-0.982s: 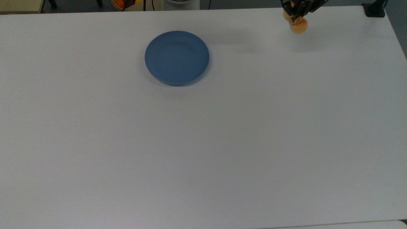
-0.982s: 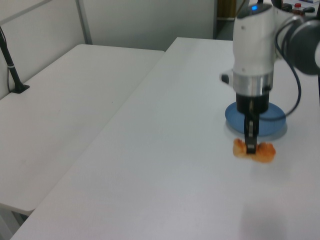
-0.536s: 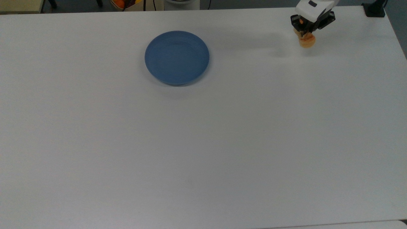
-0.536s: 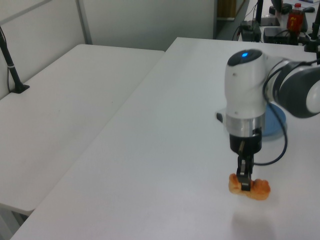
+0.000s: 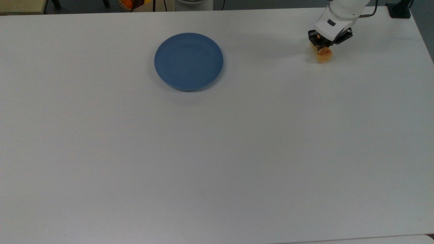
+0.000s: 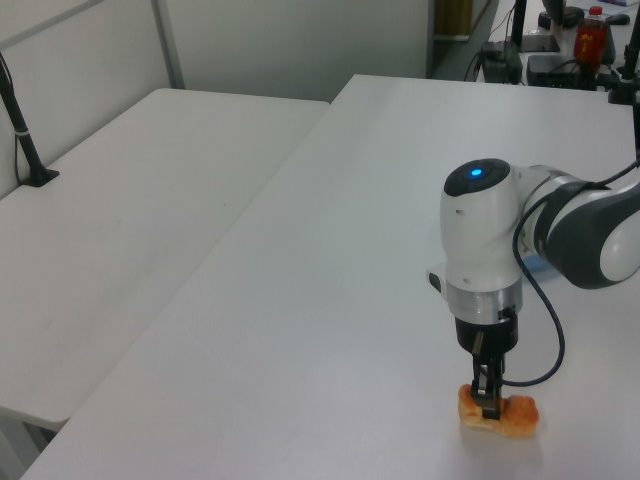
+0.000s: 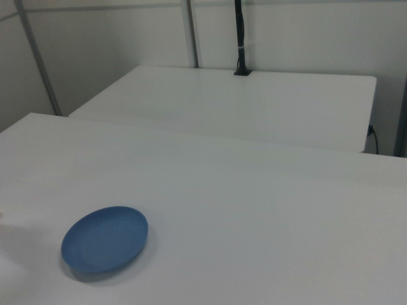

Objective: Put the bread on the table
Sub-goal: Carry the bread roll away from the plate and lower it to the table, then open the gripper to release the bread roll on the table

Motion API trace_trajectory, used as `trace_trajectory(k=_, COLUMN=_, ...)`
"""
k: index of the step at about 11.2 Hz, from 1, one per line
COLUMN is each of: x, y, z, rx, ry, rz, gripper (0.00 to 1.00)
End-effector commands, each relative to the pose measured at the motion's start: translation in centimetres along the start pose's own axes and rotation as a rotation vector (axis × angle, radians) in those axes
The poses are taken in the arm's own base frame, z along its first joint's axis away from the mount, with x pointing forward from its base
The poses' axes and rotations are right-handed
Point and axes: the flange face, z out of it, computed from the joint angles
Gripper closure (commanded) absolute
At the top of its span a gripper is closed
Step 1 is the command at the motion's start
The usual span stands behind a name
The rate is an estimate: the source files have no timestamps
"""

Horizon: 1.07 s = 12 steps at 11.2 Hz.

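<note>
The bread (image 5: 323, 56) (image 6: 518, 418) is a small golden-orange bun resting low on the white table (image 5: 217, 152) (image 6: 330, 300) near the top view's upper right corner. My gripper (image 5: 320, 47) (image 6: 487, 405) comes straight down onto its middle, the dark fingers shut on the bread. In the left view the bun's two ends stick out on either side of the fingers and its underside seems to touch the tabletop.
A round blue plate (image 5: 189, 61) (image 7: 105, 239) with nothing on it sits well to the top view's left of the bread. A black post base (image 5: 399, 11) stands at the table's far right corner. A second white table (image 6: 130, 220) adjoins in the left view.
The gripper has come down with the bread and shifted toward the top view's bottom. The bun went from hanging above the table to sitting at its surface.
</note>
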Motion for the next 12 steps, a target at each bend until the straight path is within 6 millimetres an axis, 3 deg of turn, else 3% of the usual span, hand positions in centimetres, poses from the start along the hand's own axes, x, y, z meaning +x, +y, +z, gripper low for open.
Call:
trace_trajectory(k=1, x=0.3, y=-0.1, z=0.0, rx=-0.008, ry=0.031, rz=0.057, gripper=0.66)
trace_trajectory(k=3, x=0.3, y=0.1, z=0.1, rx=-0.023, ry=0.04, rz=0.104, gripper=0.37)
trace_trajectory(k=4, x=0.2, y=0.2, z=0.2, rx=-0.033, ry=0.042, rz=0.101, gripper=0.28)
trace_trajectory(k=5, x=0.2, y=0.2, z=0.2, rx=-0.035, ry=0.042, rz=0.105, gripper=0.09)
trace_trajectory(k=6, x=0.3, y=0.3, z=0.2, rx=-0.048, ry=0.05, rz=0.096, gripper=0.0)
trace_trajectory(k=8, x=0.5, y=0.8, z=-0.5, rx=-0.057, ry=0.064, rz=0.095, gripper=0.0)
trace_trajectory(k=12, x=-0.3, y=3.5, z=-6.9, rx=-0.107, ry=0.077, rz=0.077, gripper=0.0)
